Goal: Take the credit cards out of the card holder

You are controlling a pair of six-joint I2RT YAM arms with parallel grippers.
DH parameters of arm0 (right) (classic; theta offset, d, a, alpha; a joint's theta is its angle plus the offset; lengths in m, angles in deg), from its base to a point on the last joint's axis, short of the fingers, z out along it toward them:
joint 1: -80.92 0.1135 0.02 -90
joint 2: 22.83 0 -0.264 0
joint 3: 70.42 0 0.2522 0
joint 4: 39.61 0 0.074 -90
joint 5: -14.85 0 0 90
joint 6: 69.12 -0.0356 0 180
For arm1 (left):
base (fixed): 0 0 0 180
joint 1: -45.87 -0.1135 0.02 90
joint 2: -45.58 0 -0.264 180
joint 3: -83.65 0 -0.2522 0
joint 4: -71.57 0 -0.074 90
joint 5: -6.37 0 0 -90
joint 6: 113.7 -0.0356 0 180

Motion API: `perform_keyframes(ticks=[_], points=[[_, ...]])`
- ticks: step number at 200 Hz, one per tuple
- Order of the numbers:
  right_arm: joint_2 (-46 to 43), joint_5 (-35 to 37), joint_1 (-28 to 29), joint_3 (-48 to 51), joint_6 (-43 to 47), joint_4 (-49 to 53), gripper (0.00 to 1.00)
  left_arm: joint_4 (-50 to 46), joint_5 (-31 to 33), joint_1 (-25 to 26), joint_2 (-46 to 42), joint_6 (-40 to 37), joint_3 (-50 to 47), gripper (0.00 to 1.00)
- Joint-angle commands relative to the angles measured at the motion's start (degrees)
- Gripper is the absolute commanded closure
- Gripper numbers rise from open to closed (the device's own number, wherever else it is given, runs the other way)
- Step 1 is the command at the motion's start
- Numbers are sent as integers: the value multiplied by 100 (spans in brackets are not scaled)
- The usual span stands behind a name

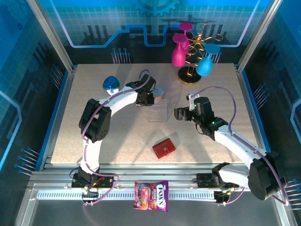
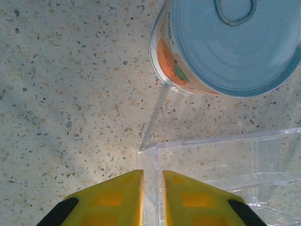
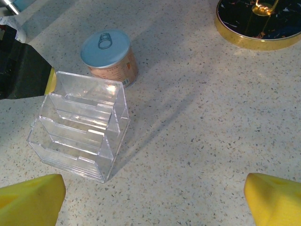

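Note:
The card holder, a small red wallet, lies folded shut on the table near the front edge, apart from both arms. The credit cards are hidden. My left gripper is at the left wall of a clear ridged plastic box. In the left wrist view its yellow fingers straddle that wall with a narrow gap on each side, so the gripper is slightly open. My right gripper hovers just right of the box, wide open, nothing between its fingertips.
A tin can with a pull-tab lid stands just behind the box. A gold-based stand with pink and blue glasses is at the back right, a blue object at the back left. A candy packet lies on the front rail.

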Motion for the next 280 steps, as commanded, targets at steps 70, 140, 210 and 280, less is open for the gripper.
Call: perform_keyframes(ticks=[70, 140, 210, 280], points=[[15, -1414, 134, -777, -1006, 2132, 9, -65, -367, 120, -1154, -53, -346, 70], [492, -2469, 1289, -628, -1986, 3039, 16, 157, -823, 128, -1716, 146, -985, 69], [874, -2979, 2203, -94, -2613, 3043, 11, 102, -621, 117, -1910, -25, -1083, 68], [1994, -2926, 2182, -527, -2514, 2535, 7, 262, -888, -178, -2150, 184, -1381, 67]])
